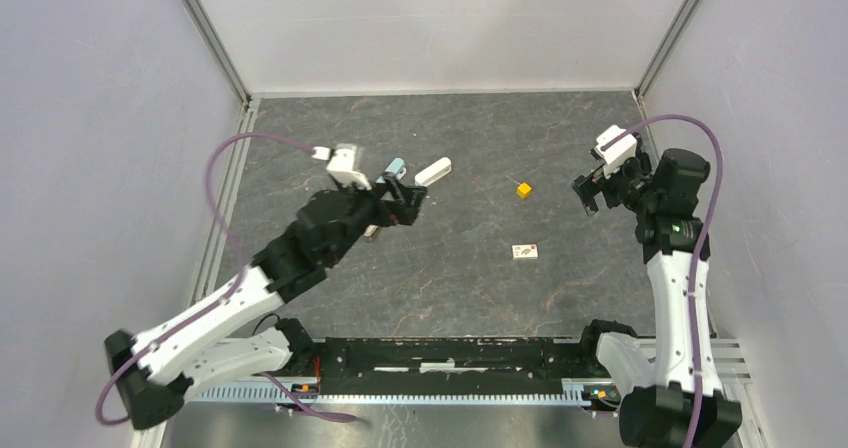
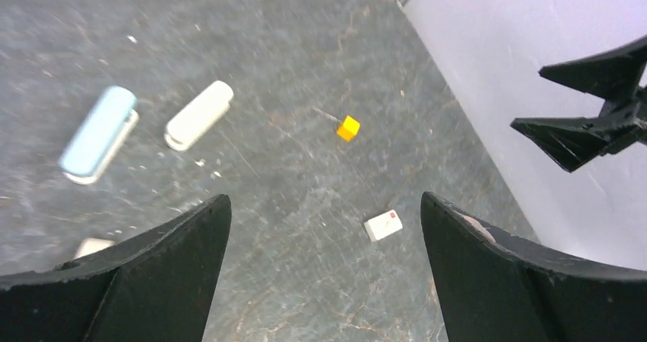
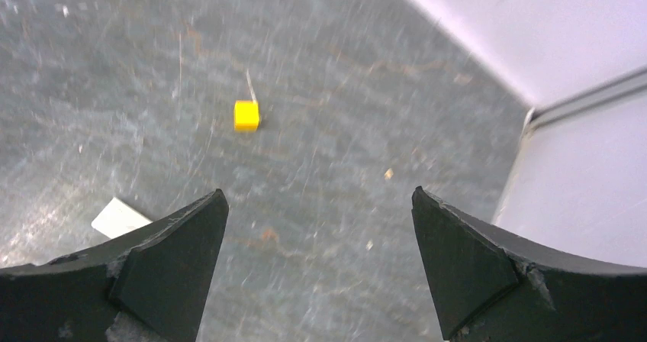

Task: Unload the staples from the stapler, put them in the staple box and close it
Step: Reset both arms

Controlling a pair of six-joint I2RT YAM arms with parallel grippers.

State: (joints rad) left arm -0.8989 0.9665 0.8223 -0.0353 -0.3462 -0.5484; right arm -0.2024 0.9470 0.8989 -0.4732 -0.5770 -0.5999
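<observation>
Silvery staples (image 3: 250, 86) by yellow cube (image 3: 246, 116), beyond right fingers (image 3: 164, 269).

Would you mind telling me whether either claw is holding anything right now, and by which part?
Nothing is held: the left claw and the right claw both stand open and empty.

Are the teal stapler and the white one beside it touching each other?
Apart. The left wrist view shows a strip of bare grey table between the teal stapler and the white stapler.
</observation>
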